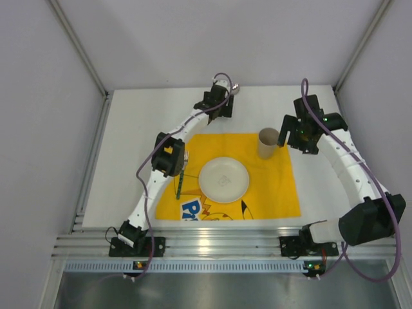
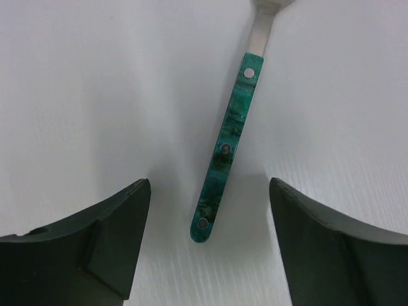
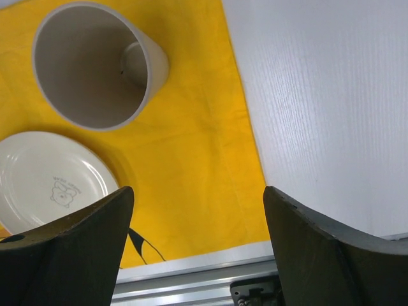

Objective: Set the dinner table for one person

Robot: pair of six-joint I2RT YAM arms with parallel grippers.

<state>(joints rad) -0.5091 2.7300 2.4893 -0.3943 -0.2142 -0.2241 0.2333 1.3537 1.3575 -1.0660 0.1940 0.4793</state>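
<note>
On the white dinner table [image 1: 129, 161] lies a yellow printed cloth [image 1: 283, 193]. A white plate [image 1: 223, 179] sits at the cloth's middle, a beige cup [image 1: 268, 143] at its far right corner, and a green-handled fork [image 1: 181, 179] left of the plate. At the back, my left gripper [image 1: 221, 103] hovers open over a green-handled utensil [image 2: 226, 150], whose handle end lies between the fingers [image 2: 108, 236] without touching them. Its metal tip [image 1: 235, 87] shows beyond the gripper. Just right of the cup [image 3: 95, 64], my right gripper [image 3: 199, 217] hangs open and empty above the cloth's edge [image 3: 197, 140].
Grey walls enclose the table on three sides. An aluminium rail [image 1: 219, 244] with both arm bases runs along the near edge. The left arm's elbow [image 1: 168, 154] hangs above the cloth's left edge, close to the fork.
</note>
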